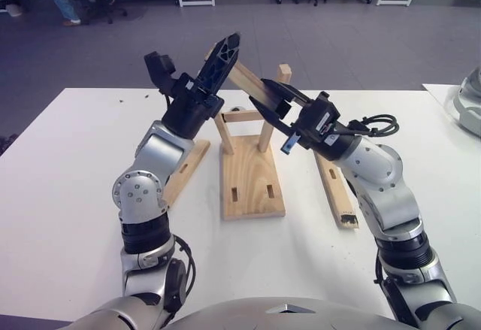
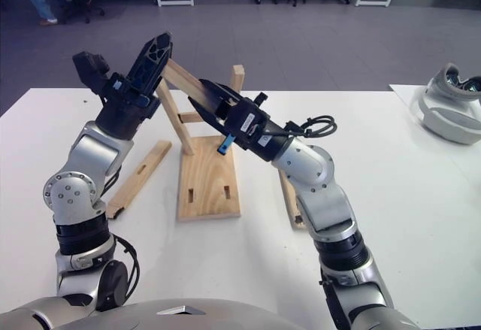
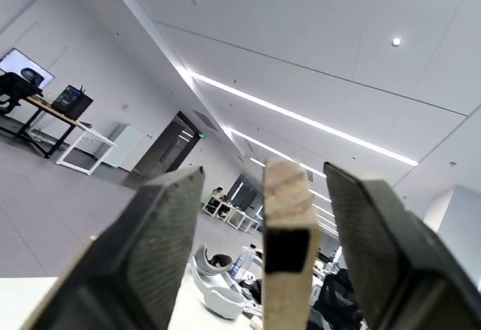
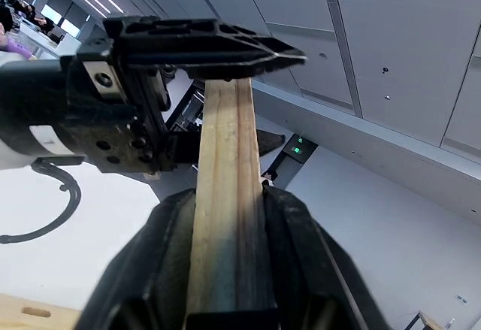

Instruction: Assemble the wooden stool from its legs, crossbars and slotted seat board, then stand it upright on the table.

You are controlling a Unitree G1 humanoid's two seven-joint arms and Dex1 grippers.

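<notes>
**Stool assembly, mid-stage.** The seat board (image 1: 252, 183) lies flat on the surface (image 1: 75, 180). Two legs (image 1: 222, 133) stand in its far slots, joined by a crossbar (image 1: 242, 116). The two near slots are open.

A further bar (image 1: 244, 80) is held aloft over the standing legs, tilted, with its higher end toward the robot's left.

- **Right end effector** (image 1: 259, 93): clamped on the bar's lower part. The right wrist view shows both fingers pressed against the wood.
- **Left end effector** (image 1: 229, 46): at the bar's upper end. The left wrist view shows its fingers (image 3: 154, 255) spread wide to either side of the bar end, with a gap on each side, so it straddles the bar without gripping it.
- **Loose pieces:** a left piece (image 1: 188, 166) and a right piece (image 1: 334, 187) lie on the surface on either side of the board.

**Step in hand (judged):** a two-armed regrasp or alignment of the raised bar before fitting, with the right arm carrying the load.

**Next move (judged):** the left fingers must either close squarely on the bar end or draw clear. The bar then has to be turned so that its end meets its mating slot straight on. A skewed approach could jam the bar or knock over the standing legs.
</notes>
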